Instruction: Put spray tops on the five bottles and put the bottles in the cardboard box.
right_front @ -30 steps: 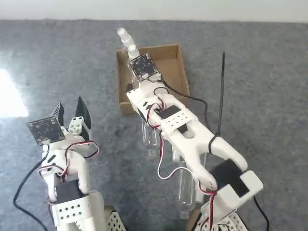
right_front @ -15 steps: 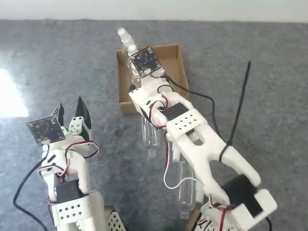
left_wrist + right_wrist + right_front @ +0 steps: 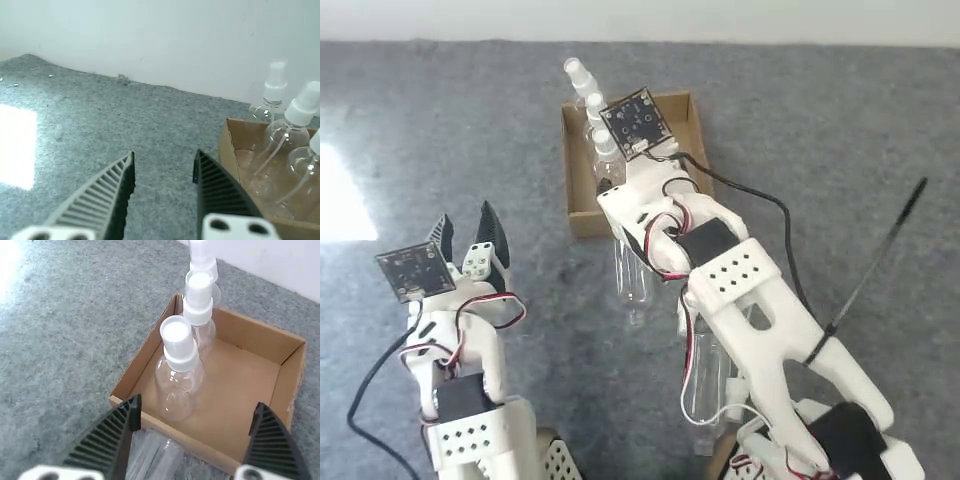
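The cardboard box (image 3: pixel 685 150) lies at the table's far middle. Three clear bottles with white spray tops stand along its left side (image 3: pixel 607 150) (image 3: pixel 592 104) (image 3: pixel 577 71); whether the farthest one stands inside the box I cannot tell. In the right wrist view my right gripper (image 3: pixel 197 410) hangs wide open above the box's near wall, with the nearest capped bottle (image 3: pixel 177 370) just beyond it. Two uncapped bottles lie on the table, one (image 3: pixel 632 278) by the box and one (image 3: pixel 705 385) under the right arm. My left gripper (image 3: pixel 468 232) is open and holds nothing, left of the box.
Grey felt covers the table (image 3: pixel 870 130). A black cable tie (image 3: pixel 875 262) sticks out from the right arm. The box's right half (image 3: pixel 240 385) is bare cardboard. A white wall (image 3: pixel 175 35) rises behind the table.
The right arm's wrist has moved right and up. A third capped bottle now stands uncovered in the box. The left arm has not moved.
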Available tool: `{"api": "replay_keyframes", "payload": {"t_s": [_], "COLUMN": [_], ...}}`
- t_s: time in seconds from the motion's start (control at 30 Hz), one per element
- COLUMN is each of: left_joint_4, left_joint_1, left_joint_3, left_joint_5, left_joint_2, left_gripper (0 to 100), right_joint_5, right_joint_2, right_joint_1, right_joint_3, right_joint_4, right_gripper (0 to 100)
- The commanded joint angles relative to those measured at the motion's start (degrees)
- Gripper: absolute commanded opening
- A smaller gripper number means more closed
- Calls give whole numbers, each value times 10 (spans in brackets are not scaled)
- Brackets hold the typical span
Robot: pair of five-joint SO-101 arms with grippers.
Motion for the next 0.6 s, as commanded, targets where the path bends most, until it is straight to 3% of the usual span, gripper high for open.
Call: {"api": "replay_keyframes", "payload": {"t_s": [0.0, 0.1, 0.27, 0.47, 0.57], "left_joint_4": [-18, -18, -18, -18, -18], "left_joint_1": [-4, -4, -4, -4, -4], "left_joint_3": [-7, -7, -7, -7, -7], "left_joint_5": [-6, -6, -6, -6, -6], "left_joint_2": [4, 4, 4, 4, 4], "left_gripper": [181, 181, 181, 181, 181], "right_joint_5": [-25, -68, -72, -71, -70], "right_joint_2": [-56, -73, -87, -84, -88], "right_joint_1": [5, 0, -29, -31, -29], "right_joint_3": [-19, -20, -49, -101, -104], "right_joint_4": [28, 53, 129, 196, 197], "right_gripper": [296, 296, 294, 121, 105]}}
